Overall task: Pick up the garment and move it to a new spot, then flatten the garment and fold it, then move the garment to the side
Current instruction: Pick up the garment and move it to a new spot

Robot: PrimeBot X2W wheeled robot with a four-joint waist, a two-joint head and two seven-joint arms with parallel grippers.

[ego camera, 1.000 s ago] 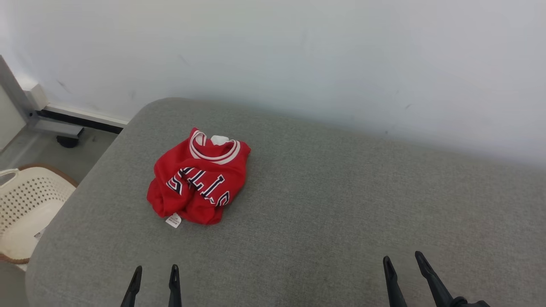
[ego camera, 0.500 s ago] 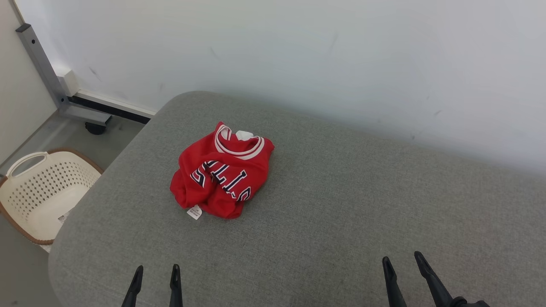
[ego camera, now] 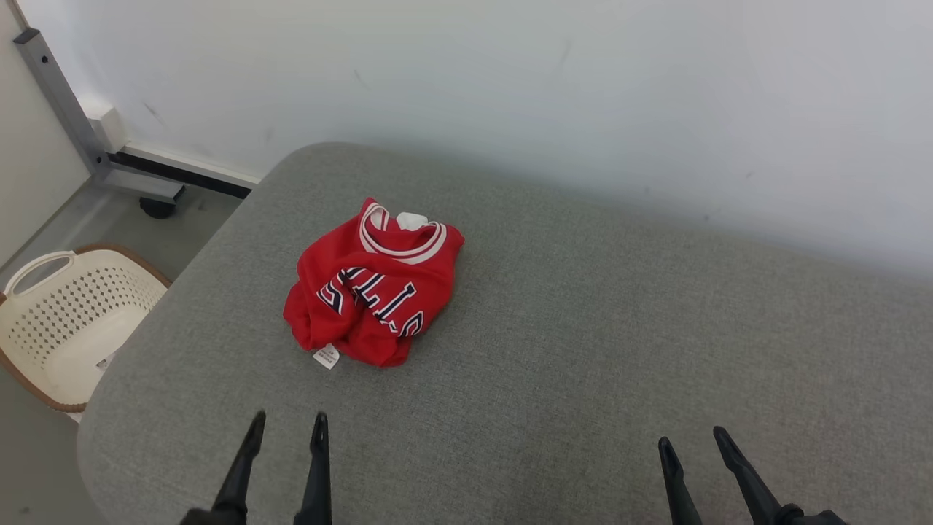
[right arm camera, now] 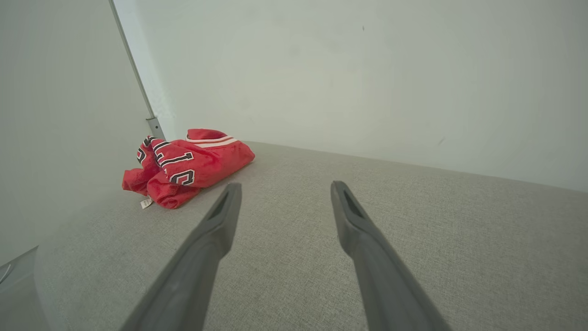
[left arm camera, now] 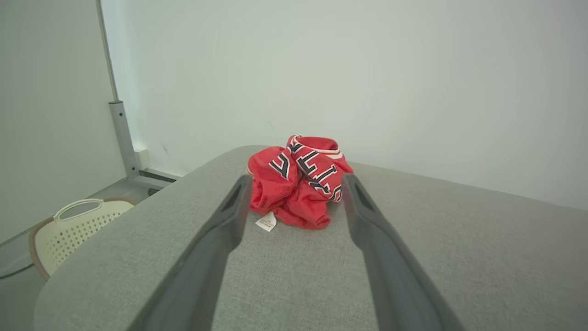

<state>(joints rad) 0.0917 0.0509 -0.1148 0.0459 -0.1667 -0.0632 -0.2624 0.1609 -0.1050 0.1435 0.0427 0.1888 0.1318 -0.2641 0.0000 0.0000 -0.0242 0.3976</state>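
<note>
The garment [ego camera: 372, 288] is a red jersey with dark lettering, a white-striped collar and a small white tag, lying crumpled on the left part of a grey cushioned surface [ego camera: 583, 328]. My left gripper [ego camera: 288, 421] stands open just in front of it, empty. In the left wrist view the garment [left arm camera: 298, 186] sits straight ahead, framed between the two fingers of the left gripper [left arm camera: 296, 181]. My right gripper [ego camera: 692, 437] is open and empty at the lower right, far from the jersey. The right wrist view has the garment [right arm camera: 188, 165] off to the left of the right gripper [right arm camera: 282, 186].
A cream perforated laundry basket [ego camera: 65, 321] stands on the floor beside the surface's left edge. A white wall [ego camera: 510, 87] runs behind, with a grey metal post [ego camera: 55, 91] at the far left. Wide bare cushion lies right of the jersey.
My left gripper has reached forward toward the garment. The head camera swung left, then tilted slightly down. The jersey and the right gripper have stayed put.
</note>
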